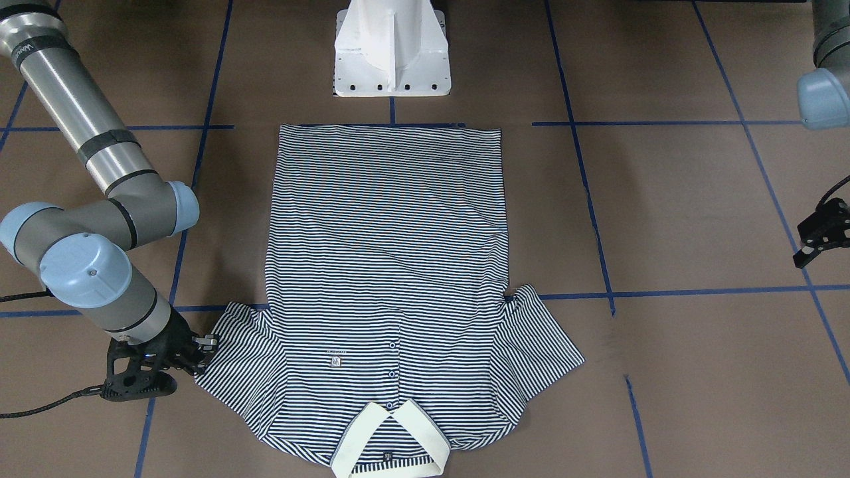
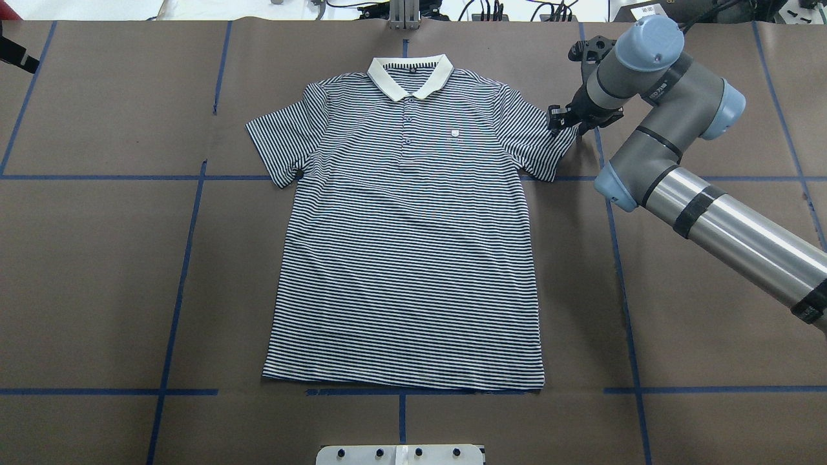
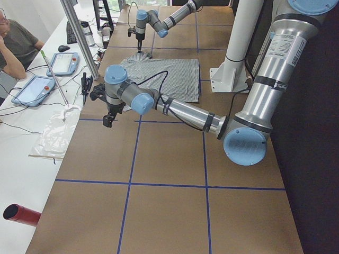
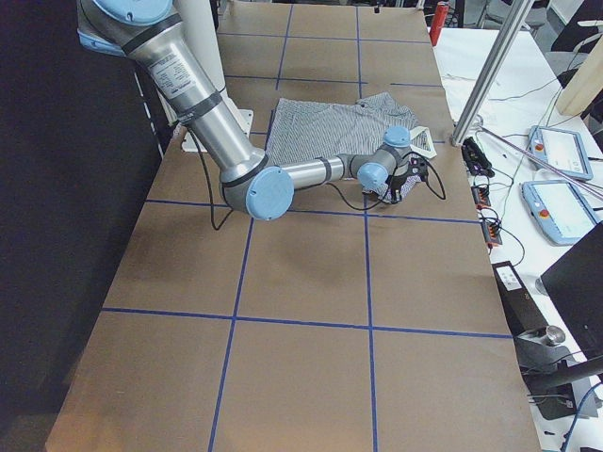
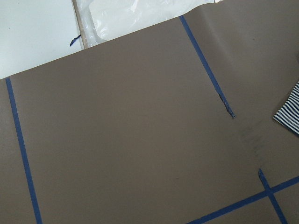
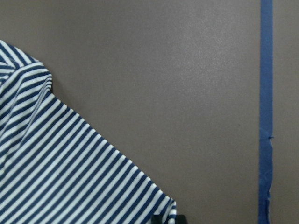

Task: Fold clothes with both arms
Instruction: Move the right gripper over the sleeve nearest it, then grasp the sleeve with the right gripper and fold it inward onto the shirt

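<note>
Polo shirt [image 2: 407, 245] lies flat, front up, mid-table [image 2: 97, 271]. Long axis runs from the white base [image 1: 392, 53] toward the operators' side: hem nearest the base, collar [image 2: 409, 74] far.

Right arm [image 1: 86, 126] is bent at the elbow. Right gripper [image 1: 202, 352] is low, touching the tip of the sleeve [image 1: 239, 352]; its fingers are closing on it.

Left gripper [image 1: 811, 247] hangs well apart from the shirt; finger gap unclear.

Right end effector [image 1: 203, 350] low, arm [image 1: 99, 149] sharply bent; left end effector [image 1: 818, 234] aloft, well apart.
</note>
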You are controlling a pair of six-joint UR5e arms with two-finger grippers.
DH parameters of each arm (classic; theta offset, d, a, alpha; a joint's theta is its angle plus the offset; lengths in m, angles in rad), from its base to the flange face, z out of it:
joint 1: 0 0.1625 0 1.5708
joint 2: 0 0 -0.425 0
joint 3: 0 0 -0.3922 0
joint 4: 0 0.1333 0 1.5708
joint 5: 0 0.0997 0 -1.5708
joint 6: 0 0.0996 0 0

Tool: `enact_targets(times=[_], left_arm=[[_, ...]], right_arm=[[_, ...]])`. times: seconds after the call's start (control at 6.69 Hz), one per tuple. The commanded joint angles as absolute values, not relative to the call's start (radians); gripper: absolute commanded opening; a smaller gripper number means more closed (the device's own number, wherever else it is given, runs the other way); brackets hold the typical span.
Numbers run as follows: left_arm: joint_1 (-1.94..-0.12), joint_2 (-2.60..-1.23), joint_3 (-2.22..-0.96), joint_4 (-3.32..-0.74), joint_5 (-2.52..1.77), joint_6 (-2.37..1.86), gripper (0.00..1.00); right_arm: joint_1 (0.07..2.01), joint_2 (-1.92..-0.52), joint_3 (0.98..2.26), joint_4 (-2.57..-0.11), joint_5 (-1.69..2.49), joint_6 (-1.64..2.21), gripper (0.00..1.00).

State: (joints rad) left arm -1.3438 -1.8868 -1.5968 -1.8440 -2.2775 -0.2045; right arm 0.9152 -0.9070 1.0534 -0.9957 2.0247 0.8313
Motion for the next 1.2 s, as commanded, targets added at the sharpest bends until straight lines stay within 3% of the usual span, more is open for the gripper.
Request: enact_targets(times=[0.0, 0.45, 0.75, 1.05], left_arm=[[-1.344, -1.89, -1.595, -1.844, -2.278, -0.212, 1.0], [-1.344, -1.888, -1.598, -1.847, -2.279, -0.206, 1.0], [-1.347, -1.882, -1.606, -1.845, -2.278, -0.199, 1.0], [-1.347, -1.888, -1.603, -1.847, -2.278, -0.199, 1.0]], right_arm=[[0.916, -0.891, 1.089, -0.993, 2.029, 0.824, 0.0], [0.914, -0.89, 1.222, -0.997, 2.106, 0.834, 0.0], [0.853, -0.827, 1.201, -1.0, 2.053, 0.894, 0.0], [0.792, -0.63, 0.971, -0.999, 1.917, 0.902, 0.0]])
